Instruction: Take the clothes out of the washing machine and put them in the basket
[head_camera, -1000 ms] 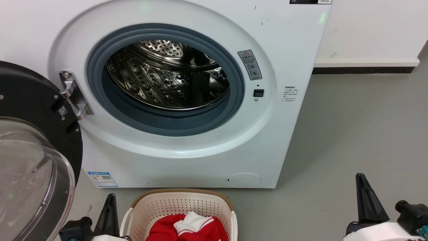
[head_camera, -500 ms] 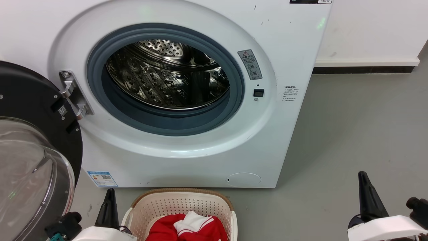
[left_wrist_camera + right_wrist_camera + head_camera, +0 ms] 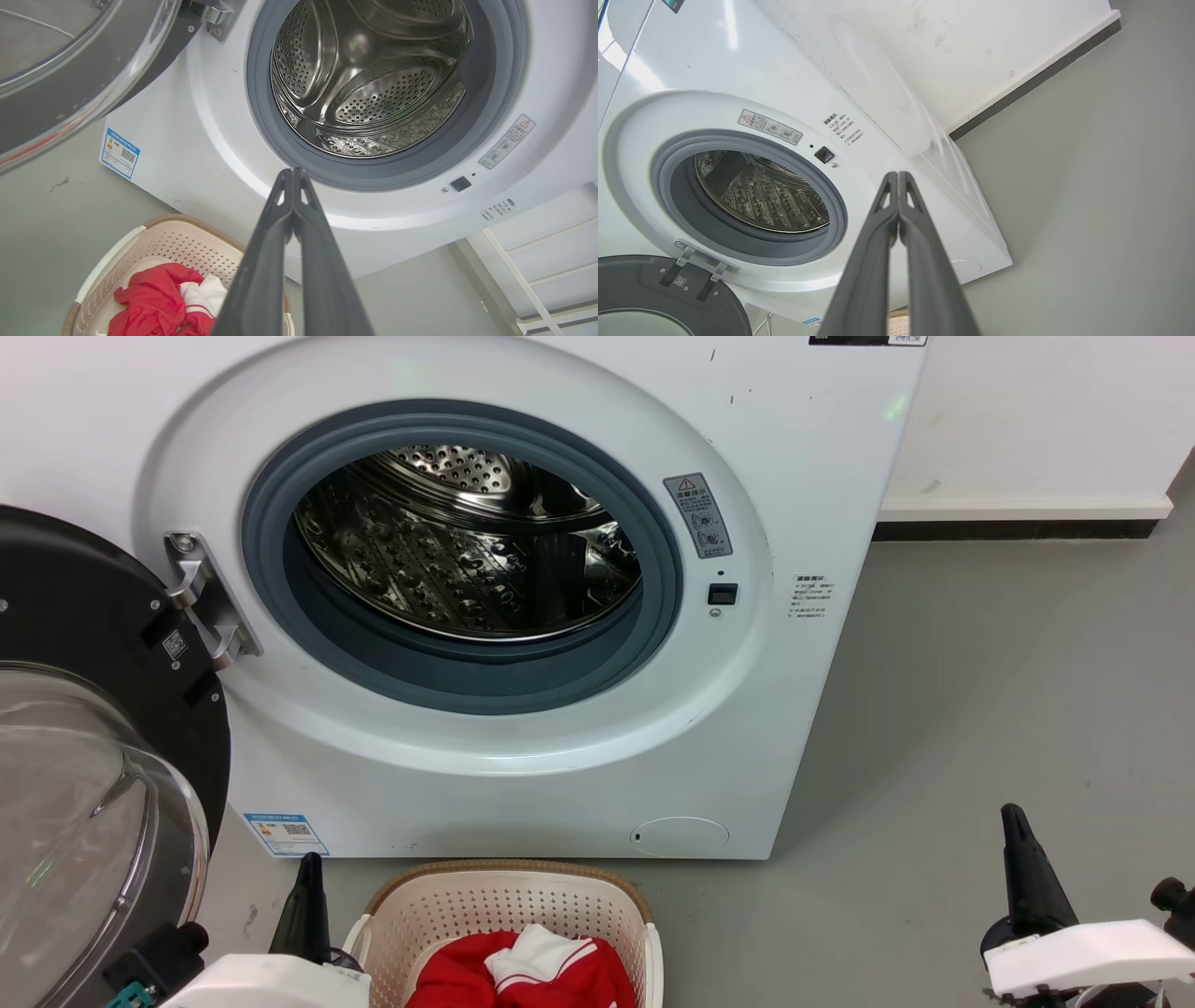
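Note:
The white washing machine (image 3: 523,775) stands with its black-framed glass door (image 3: 84,784) swung open to the left; its steel drum (image 3: 467,546) holds no fabric that I can see. The cream basket (image 3: 509,910) sits on the floor in front, with the red clothes (image 3: 523,971) and their white striped panel inside. My left gripper (image 3: 308,882) is shut and empty just left of the basket. My right gripper (image 3: 1016,835) is shut and empty far right over the floor. The left wrist view shows the basket (image 3: 177,242), the clothes (image 3: 159,298) and the drum (image 3: 369,79).
Grey floor (image 3: 1008,691) stretches right of the machine to a white wall with a dark skirting strip (image 3: 1018,530). The open door takes up the left side, close to my left arm. A white frame (image 3: 528,266) appears in the left wrist view.
Both arms have stayed roughly where they were, but each wrist has turned. Basket, clothes and machine have stayed put.

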Available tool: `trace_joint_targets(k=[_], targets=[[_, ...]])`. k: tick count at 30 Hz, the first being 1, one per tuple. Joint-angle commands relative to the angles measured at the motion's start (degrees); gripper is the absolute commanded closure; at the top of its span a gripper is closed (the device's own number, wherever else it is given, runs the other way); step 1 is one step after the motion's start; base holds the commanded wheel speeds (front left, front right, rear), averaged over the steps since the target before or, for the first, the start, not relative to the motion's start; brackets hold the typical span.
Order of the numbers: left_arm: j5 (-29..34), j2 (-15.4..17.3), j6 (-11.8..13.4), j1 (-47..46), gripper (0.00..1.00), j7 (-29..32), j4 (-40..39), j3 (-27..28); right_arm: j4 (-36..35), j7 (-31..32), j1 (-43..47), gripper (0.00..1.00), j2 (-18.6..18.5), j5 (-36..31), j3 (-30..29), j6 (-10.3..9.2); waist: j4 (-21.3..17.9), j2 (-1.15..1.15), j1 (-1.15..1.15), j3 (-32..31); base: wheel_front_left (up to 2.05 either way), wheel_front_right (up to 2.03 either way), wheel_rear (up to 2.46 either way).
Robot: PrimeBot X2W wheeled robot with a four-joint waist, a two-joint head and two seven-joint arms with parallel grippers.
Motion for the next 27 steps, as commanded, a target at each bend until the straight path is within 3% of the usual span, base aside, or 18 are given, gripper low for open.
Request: trace_joint_targets(k=[1,27], targets=[[-2.5,0.1,-0.5,-1.8,1.00,0.7,-0.4,0.3,-0.3,0.6,-1.7,1.00,-0.3,2.7,-0.2,0.00,0.0,0.00,0.00,0.0,0.00,0.00,0.00],[-22.1,0.1,-1.6,-4.5,1.00,5.4,0.8,0.9,1.8,5.4,-4.2,1.00,-0.3,22.3,-0.7,-0.02,0.2,0.00,0.00,0.2,0.00,0.00,0.00]])
